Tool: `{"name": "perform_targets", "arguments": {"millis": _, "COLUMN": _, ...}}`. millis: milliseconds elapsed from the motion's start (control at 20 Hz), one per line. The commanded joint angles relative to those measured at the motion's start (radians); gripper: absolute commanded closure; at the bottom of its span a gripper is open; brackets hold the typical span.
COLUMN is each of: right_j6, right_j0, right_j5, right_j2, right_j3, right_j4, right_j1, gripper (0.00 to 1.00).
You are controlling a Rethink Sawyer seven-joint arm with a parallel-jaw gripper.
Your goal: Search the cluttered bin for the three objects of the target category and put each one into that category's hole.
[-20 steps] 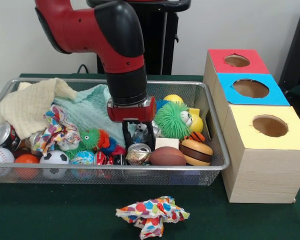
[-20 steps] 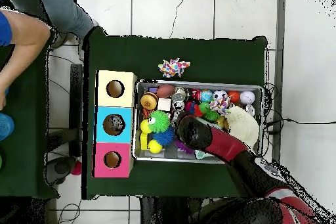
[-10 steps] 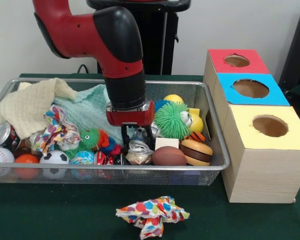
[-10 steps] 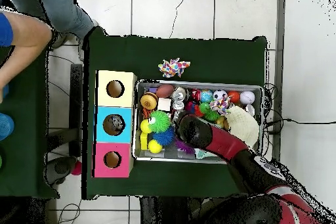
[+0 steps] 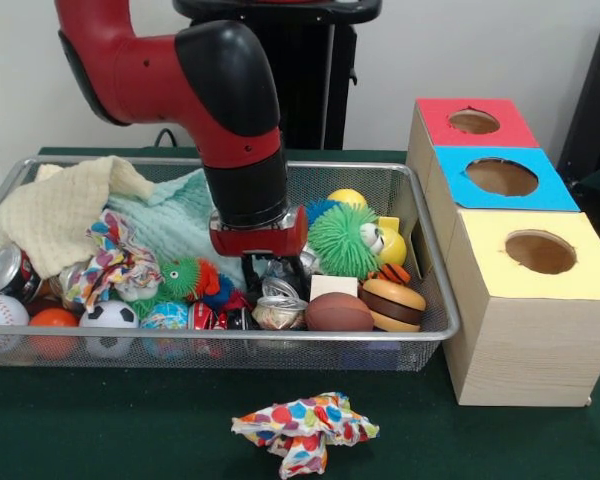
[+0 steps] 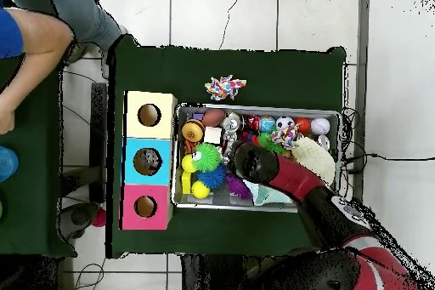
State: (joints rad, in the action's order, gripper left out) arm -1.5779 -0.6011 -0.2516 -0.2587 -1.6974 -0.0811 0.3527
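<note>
My gripper (image 5: 274, 274) hangs low in the wire bin (image 5: 435, 290), right of its middle. Its dark fingers (image 5: 253, 268) look open, straddling the top of a crushed silver can (image 5: 278, 308) that lies against the front wall. A mostly black soda can (image 5: 8, 270) leans at the bin's left end, and a red can (image 5: 202, 316) lies beside the crushed one. Three boxes stand to the right, with a red (image 5: 475, 122), a blue (image 5: 502, 177) and a yellow (image 5: 540, 252) top, each with a round hole. In the overhead view the arm (image 6: 272, 172) hides the gripper.
The bin also holds a football (image 5: 337, 312), a burger toy (image 5: 392, 303), a green spiky ball (image 5: 343, 240), several small balls, a cream cloth (image 5: 55, 210) and a mint cloth (image 5: 175, 225). A dotted cloth (image 5: 305, 430) lies on the table. A person's arm (image 6: 30, 40) shows at left.
My gripper has barely moved and is still at the crushed silver can. The person's arm has shifted a little.
</note>
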Motion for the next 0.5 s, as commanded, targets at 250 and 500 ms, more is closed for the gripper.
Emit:
{"name": "perform_targets", "arguments": {"millis": 250, "right_j6": -0.040, "right_j0": 0.071, "right_j5": -0.476, "right_j2": 0.103, "right_j3": 0.185, "right_j4": -0.016, "right_j1": -0.191, "gripper": 0.00}}
{"name": "perform_targets", "arguments": {"millis": 500, "right_j6": -0.044, "right_j0": 0.092, "right_j5": -0.638, "right_j2": 0.115, "right_j3": 0.239, "right_j4": -0.028, "right_j1": -0.196, "gripper": 0.00}}
